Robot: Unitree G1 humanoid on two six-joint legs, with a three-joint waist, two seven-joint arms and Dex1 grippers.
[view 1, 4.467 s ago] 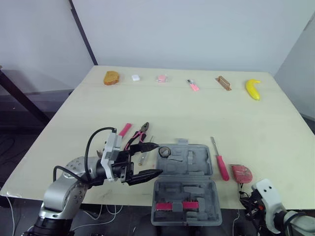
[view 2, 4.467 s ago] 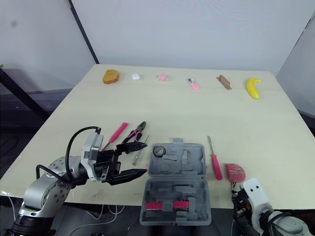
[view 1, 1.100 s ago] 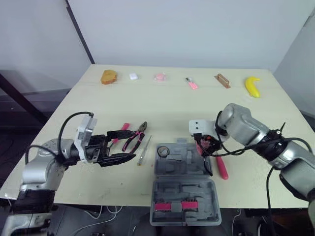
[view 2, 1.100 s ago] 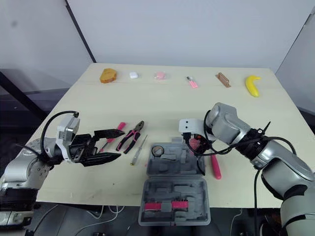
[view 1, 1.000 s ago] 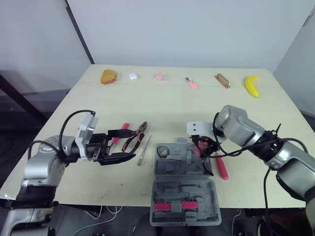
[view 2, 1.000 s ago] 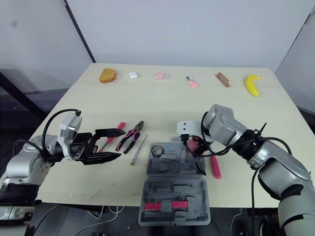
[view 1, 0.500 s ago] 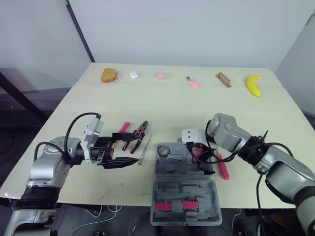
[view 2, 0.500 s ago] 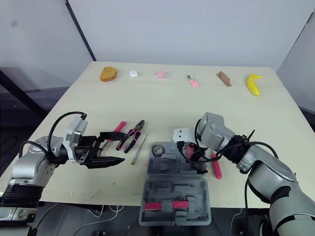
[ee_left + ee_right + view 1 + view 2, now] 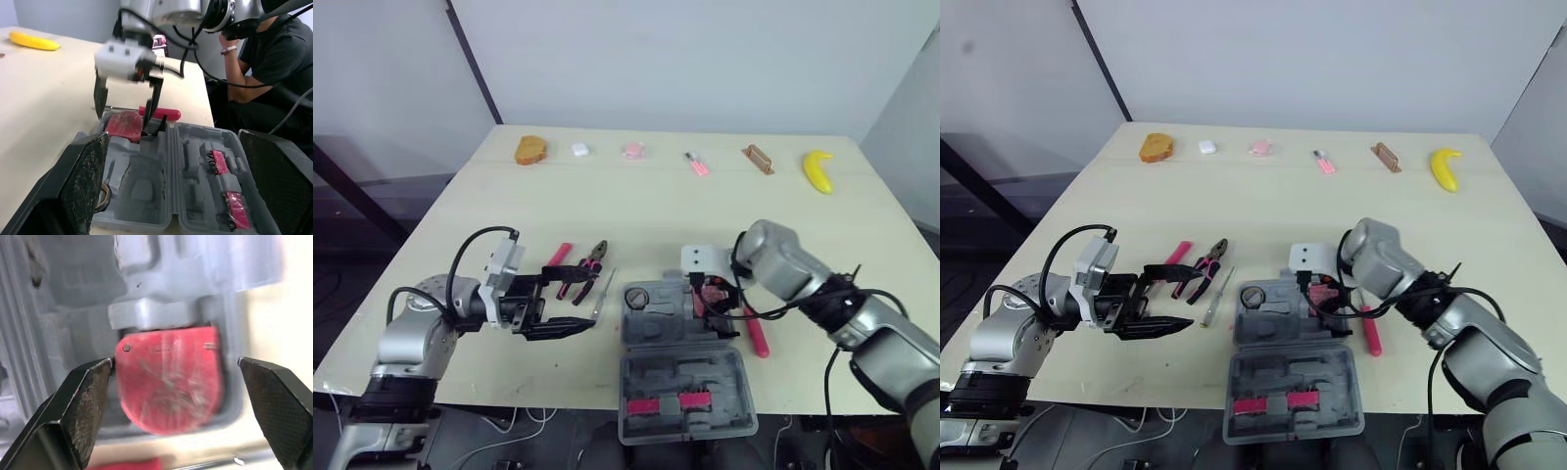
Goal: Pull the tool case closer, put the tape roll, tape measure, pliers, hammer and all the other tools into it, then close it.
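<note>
Wooden table: is carrying the tools on its near half, with a banana lying at the far right.
Person: is sitting just past the table's edge in a dark shirt, seen in the left wrist view.
Tool case: is lying open and grey near the front edge, long axis running near to far, its nearer half reaching over that edge.
Right gripper: is hanging over the case's far right corner with its fingers spread.
Left gripper: is hovering low over the table left of the case, fingers wide apart and pinching nothing.
Pliers: are lying left of the case, long axis running near to far, nose pointing at the far edge.
Red screwdriver: is lying just beside the case's right side, its length running near to far.
Slim screwdriver: is lying between pliers and case, roughly parallel to the pliers.
Tape measure: is sitting, red, in the case's far right pocket, between the right gripper's spread fingers.
Tape roll: is resting in the case's far left pocket.
</note>
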